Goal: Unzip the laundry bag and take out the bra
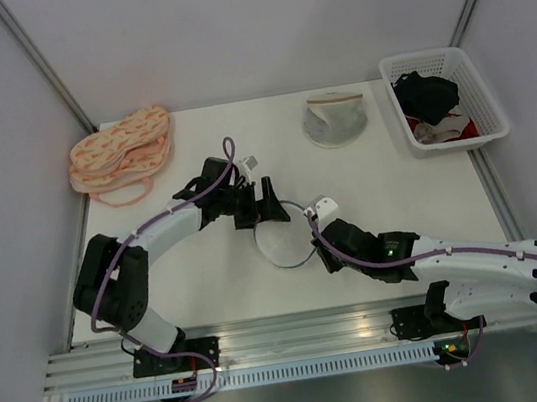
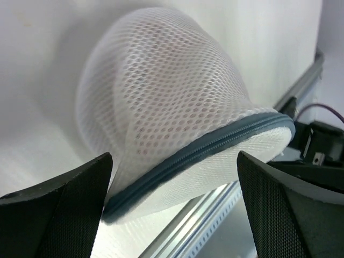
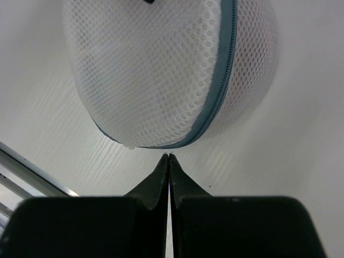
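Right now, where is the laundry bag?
In the top view, the laundry bag sits near the middle of the table, between the open left gripper and the shut right gripper.

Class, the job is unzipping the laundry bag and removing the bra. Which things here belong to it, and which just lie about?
Job: laundry bag; bra, a faint pink inside it; left gripper; right gripper.
Lying about: peach bra stack; grey mesh bag; basket of clothes.

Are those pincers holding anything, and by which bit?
Nothing that shows. The left pincer is open, facing the bag; the right pincer is shut just short of its zip.
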Action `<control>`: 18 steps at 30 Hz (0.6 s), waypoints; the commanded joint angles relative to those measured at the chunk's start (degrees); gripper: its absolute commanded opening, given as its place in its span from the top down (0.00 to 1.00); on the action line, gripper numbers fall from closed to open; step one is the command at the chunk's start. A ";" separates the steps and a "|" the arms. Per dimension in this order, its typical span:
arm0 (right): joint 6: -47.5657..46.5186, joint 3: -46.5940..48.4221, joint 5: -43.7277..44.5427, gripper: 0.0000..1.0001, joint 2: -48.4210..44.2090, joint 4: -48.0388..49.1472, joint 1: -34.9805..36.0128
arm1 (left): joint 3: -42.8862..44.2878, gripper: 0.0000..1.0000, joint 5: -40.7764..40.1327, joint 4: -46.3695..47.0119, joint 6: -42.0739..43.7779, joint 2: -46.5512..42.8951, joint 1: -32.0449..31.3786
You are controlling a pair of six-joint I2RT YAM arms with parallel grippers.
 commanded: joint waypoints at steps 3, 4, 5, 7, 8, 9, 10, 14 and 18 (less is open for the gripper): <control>2.64 -0.62 -3.65 0.99 0.63 2.41 0.19 | -6.24 0.00 -20.28 -1.62 -9.18 -15.28 -0.10; 2.82 -0.79 -4.10 1.00 0.80 3.20 0.27 | -8.08 0.00 -22.14 -2.23 -10.32 -17.75 -0.10; 2.91 -1.14 -4.19 0.99 0.89 3.64 0.19 | -11.76 0.00 -23.47 -2.24 -12.59 -20.73 -0.10; 3.00 -1.15 -4.10 1.00 1.50 4.26 0.27 | -17.91 0.01 -24.71 -2.15 -14.98 -28.82 -0.10; 2.91 -1.06 -3.93 0.99 2.29 4.43 0.27 | -19.86 0.00 -24.62 -1.54 -17.34 -31.11 -0.19; 2.91 -0.97 -3.92 1.00 2.65 4.70 0.27 | -22.23 0.00 -21.92 -0.32 -18.75 -35.22 -0.27; 3.00 -0.62 -3.66 1.00 3.08 5.22 0.19 | -24.69 0.00 -20.07 1.44 -20.33 -36.91 -0.45; 3.00 0.44 -3.40 1.00 4.84 6.02 0.19 | -39.34 0.00 -17.06 19.06 -30.60 -45.00 -4.74; 3.61 0.53 -3.22 1.00 5.37 6.81 0.27 | -49.57 0.00 -21.26 36.36 -39.05 -48.44 -8.62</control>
